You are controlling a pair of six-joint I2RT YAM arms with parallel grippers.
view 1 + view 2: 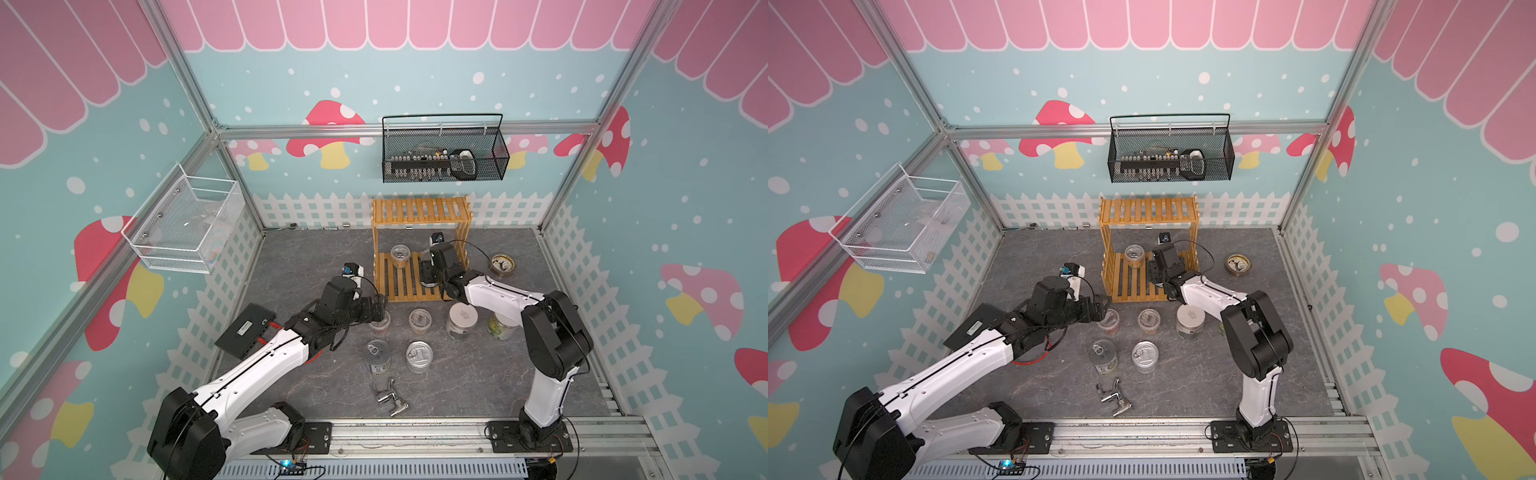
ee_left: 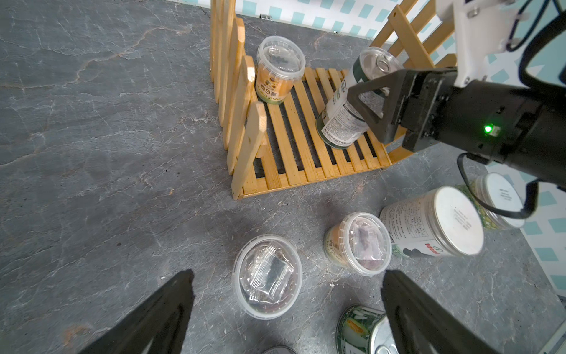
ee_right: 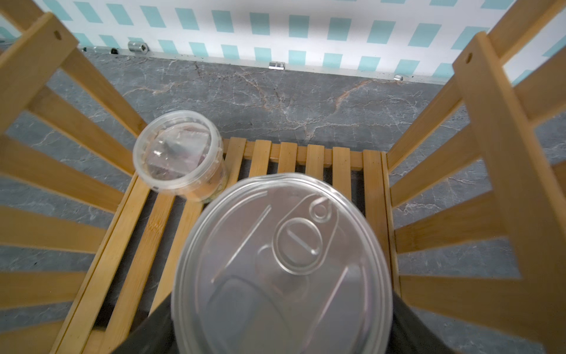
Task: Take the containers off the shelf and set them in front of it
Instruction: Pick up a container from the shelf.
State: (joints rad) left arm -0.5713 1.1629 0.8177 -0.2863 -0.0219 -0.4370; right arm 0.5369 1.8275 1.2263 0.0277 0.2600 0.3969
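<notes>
The wooden shelf [image 1: 419, 212] stands at the back; its top tier is bare. On its lower tier [image 2: 306, 153] a clear tub [image 1: 400, 255] [image 2: 280, 70] [image 3: 179, 153] stands at the back left. My right gripper [image 1: 428, 279] [image 3: 281, 325] reaches into that tier, shut on a silver pull-tab tin [image 2: 346, 113] [image 3: 281, 263], which tilts just over the slats. In front of the shelf stand two clear tubs [image 1: 380, 328] [image 1: 419, 321], two white-lidded jars [image 1: 462, 320] [image 1: 500, 328] and two tins [image 1: 379, 357] [image 1: 419, 355]. My left gripper [image 1: 376, 311] [image 2: 288, 275] hangs open above the left tub [image 2: 268, 275].
A chrome faucet [image 1: 390, 397] lies near the front edge. A tape roll [image 1: 502, 264] sits right of the shelf. A black wire basket [image 1: 444, 153] hangs on the back wall, a white mesh basket [image 1: 187, 224] on the left wall. A black box [image 1: 245, 330] lies at the left.
</notes>
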